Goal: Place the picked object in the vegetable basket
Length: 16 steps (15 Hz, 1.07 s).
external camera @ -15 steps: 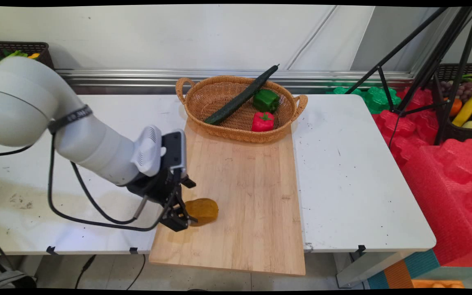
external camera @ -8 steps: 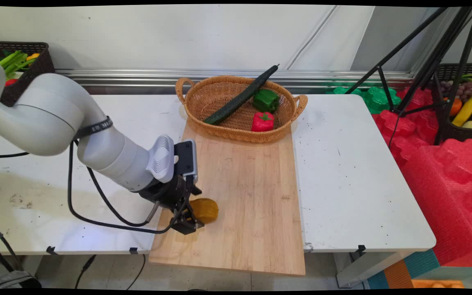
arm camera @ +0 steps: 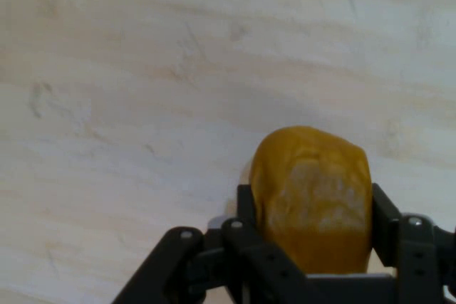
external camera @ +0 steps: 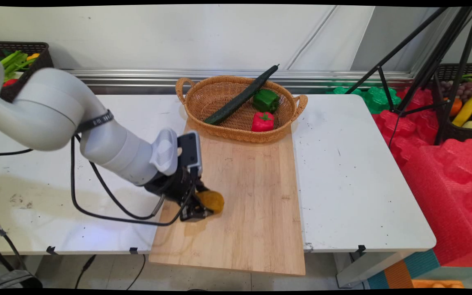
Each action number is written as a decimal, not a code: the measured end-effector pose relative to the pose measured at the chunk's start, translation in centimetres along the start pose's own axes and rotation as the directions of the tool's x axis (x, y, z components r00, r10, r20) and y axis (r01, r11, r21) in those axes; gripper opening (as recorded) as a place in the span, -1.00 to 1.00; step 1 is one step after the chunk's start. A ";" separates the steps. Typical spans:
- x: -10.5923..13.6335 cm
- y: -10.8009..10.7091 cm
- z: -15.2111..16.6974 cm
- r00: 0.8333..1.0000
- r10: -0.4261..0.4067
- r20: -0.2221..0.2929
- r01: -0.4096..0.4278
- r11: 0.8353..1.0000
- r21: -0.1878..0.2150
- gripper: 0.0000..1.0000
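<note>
Claw [external camera: 203, 207] clenched on the potato [external camera: 212, 200], one finger on each side of it, as seen in the hand view, where the brown lump [arm camera: 311, 197] sits squeezed between the two black fingers [arm camera: 246, 208]. Held by the sides, probably because the round body gives no better place to grip. Lifted a little off the board [external camera: 240, 196], judging by the soft shadow on the wood just below and near it; no contact with the wood visible in the hand view.

Positioned over the left near part of the board, which lies on the white worktop [external camera: 355, 172] and hangs past its near edge. Well apart, at the far end of the board: a basket [external camera: 189, 96] with a cucumber [external camera: 240, 96] leaning across it, its tip over the far rim, a green pepper [external camera: 266, 99] and a red pepper [external camera: 263, 121] close by each other inside.

Compared with a second ago: then resting on the board with the claw around it, low and more to the left; now raised, shifted slightly right and farther from the near edge. Wrist also moved right and up. Basket and its vegetables unchanged.
</note>
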 end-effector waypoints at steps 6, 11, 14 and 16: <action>4.9 -2.3 -5.2 0.982 -0.018 -0.191 0.035 0.996 0.085 -1.00; 9.5 -6.7 -7.5 0.953 -0.052 -0.298 0.113 0.975 0.190 -1.00; 11.3 -10.8 -6.8 0.946 -0.093 -0.311 0.177 0.951 0.253 -1.00; 12.0 -13.8 -6.0 0.943 -0.124 -0.310 0.217 0.933 0.287 -1.00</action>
